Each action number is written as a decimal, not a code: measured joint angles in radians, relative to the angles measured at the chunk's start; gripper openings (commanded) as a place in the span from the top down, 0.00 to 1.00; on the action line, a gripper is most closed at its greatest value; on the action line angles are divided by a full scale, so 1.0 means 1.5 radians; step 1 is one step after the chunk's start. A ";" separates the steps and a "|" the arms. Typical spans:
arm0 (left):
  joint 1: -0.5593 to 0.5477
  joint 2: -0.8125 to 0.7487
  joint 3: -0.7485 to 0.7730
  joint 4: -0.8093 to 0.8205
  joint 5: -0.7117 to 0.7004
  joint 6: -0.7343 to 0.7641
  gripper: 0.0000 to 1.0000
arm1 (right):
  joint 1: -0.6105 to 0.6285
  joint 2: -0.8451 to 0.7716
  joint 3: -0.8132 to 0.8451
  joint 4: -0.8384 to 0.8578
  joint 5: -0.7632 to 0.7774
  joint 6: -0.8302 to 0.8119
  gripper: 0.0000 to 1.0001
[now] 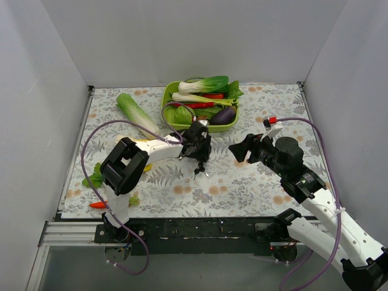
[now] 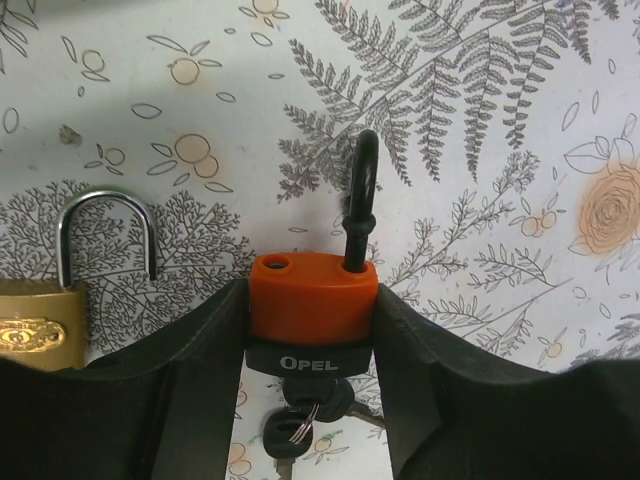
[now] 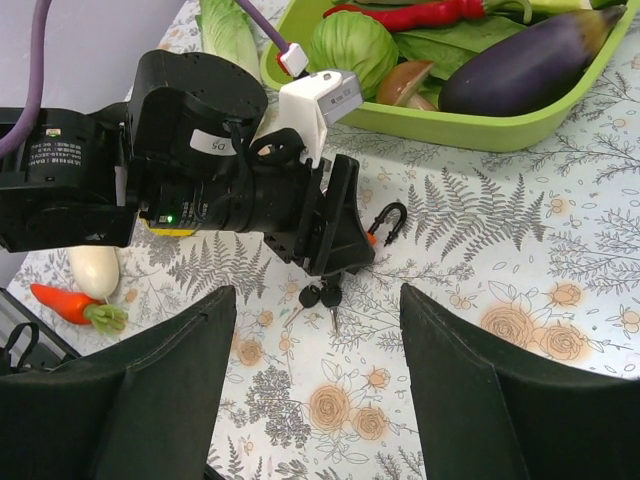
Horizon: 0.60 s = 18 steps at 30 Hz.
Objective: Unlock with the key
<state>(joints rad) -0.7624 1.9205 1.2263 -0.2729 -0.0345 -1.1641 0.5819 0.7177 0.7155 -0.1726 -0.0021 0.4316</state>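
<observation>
My left gripper (image 2: 312, 345) is shut on the orange-and-black padlock (image 2: 312, 300), gripping its body from both sides just above the mat. The padlock's black shackle (image 2: 360, 200) is raised, with one hole bare. Three small black-headed keys (image 2: 300, 420) on a wire ring are at the padlock's bottom, one of them in its keyhole. The other two also show in the right wrist view (image 3: 322, 296) with their silver blades splayed out, and in the top view (image 1: 200, 171). My right gripper (image 3: 318, 380) is open and empty, hovering to the right of the left gripper (image 1: 197, 151).
A brass padlock (image 2: 30, 330) with its shackle open lies left of the held padlock. A green tray (image 1: 168, 115) of vegetables stands behind. A napa cabbage (image 1: 134, 112), a white radish (image 3: 95, 270) and a carrot (image 3: 60, 300) lie at the left.
</observation>
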 measured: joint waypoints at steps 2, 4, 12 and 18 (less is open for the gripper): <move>0.001 0.007 0.012 -0.008 -0.010 0.006 0.57 | 0.000 0.001 0.000 -0.003 0.003 -0.002 0.27; 0.001 0.013 0.022 -0.015 -0.020 0.014 0.49 | 0.000 0.003 0.000 -0.004 0.005 -0.005 0.27; 0.000 0.022 0.044 -0.041 -0.047 0.043 0.29 | 0.000 0.015 0.000 -0.004 0.005 -0.011 0.27; 0.000 0.020 0.044 -0.041 -0.054 0.065 0.08 | 0.000 0.015 0.000 -0.004 0.014 -0.014 0.25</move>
<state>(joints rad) -0.7624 1.9507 1.2922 -0.3351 -0.1150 -1.0668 0.5819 0.7406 0.7155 -0.1791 0.0196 0.4110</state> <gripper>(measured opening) 0.797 0.736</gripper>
